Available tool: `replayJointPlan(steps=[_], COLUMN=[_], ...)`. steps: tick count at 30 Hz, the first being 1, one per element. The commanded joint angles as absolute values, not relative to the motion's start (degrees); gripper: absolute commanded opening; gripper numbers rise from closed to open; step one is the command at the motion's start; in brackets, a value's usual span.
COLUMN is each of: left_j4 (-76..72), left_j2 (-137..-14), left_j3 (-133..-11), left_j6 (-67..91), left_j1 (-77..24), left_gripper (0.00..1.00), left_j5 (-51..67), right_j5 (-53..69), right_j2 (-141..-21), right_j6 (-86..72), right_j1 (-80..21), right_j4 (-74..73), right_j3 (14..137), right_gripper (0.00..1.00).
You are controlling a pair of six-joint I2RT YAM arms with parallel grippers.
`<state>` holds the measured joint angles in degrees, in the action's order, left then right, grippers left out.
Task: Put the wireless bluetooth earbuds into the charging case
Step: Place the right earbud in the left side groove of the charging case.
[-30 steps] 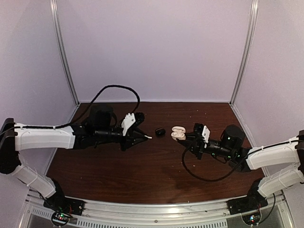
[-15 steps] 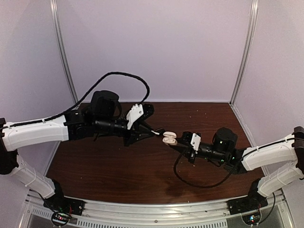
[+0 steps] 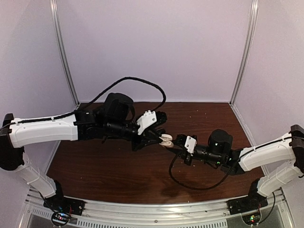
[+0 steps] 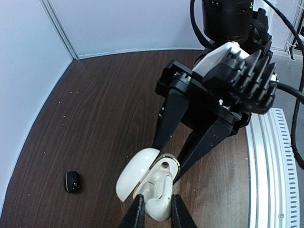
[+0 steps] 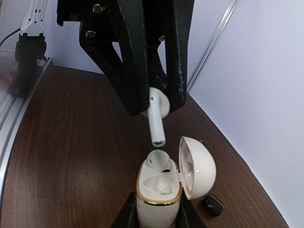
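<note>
**Top view.** Left gripper [image 3: 160,137] and right gripper [image 3: 173,142] were found tip to tip above the table [image 3: 118,175], near its middle. Case [image 3: 166,140] was seen between them, clear of the surface. Finer detail was not resolved here.

**Left wrist view.** Case was held upright, clamped by its body between the right gripper's fingers. Lid [image 4: 134,175] was hinged open to one side. A white shape was pinched between the left fingers at the bottom edge, directly over the case mouth. Small black object was recorded on the table, well apart from the case.

**Right wrist view.** White earbud [image 5: 156,114] was gripped by its head in the left gripper, jaws closed on it. Its stem was pointed down, just above the case and not touching it. Far well was judged vacant, a dark hole being visible in it. Near well appeared filled by a white form, possibly a seated earbud, but this could not be confirmed. The small black object was noted on the table on the lid side.

**Step in hand.** Insertion of the white earbud was judged to be at the approach stage. For the next move, the stem would need to be lined up with the far well and lowered straight. Release would be called for only once the earbud was seated, with the case held steady.
</note>
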<state>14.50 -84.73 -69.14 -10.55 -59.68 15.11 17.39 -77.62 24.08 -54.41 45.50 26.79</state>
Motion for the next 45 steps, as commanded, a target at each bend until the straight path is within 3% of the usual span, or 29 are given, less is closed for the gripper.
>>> replayJointPlan(steps=[1,21,45], left_j4=[15.2,17.7,17.5], left_j2=[-86.8,-90.9,-95.2], left_j3=[-72.3,-75.4,-78.5], left_j6=[-12.4,-12.8,-11.5], left_j1=[-60.8,-61.6,-64.4], left_gripper=[0.14,0.14,0.15], left_j5=[13.0,6.4,7.5], right_j5=[15.8,13.4,7.7], right_j2=[-78.0,-77.7,-77.8], right_j6=[23.9,24.0,26.2], right_j1=[-55.0,-56.2,-58.0], right_j4=[45.9,43.1,39.3], right_j3=[28.4,29.5,30.9], right_gripper=[0.0,0.0,0.0])
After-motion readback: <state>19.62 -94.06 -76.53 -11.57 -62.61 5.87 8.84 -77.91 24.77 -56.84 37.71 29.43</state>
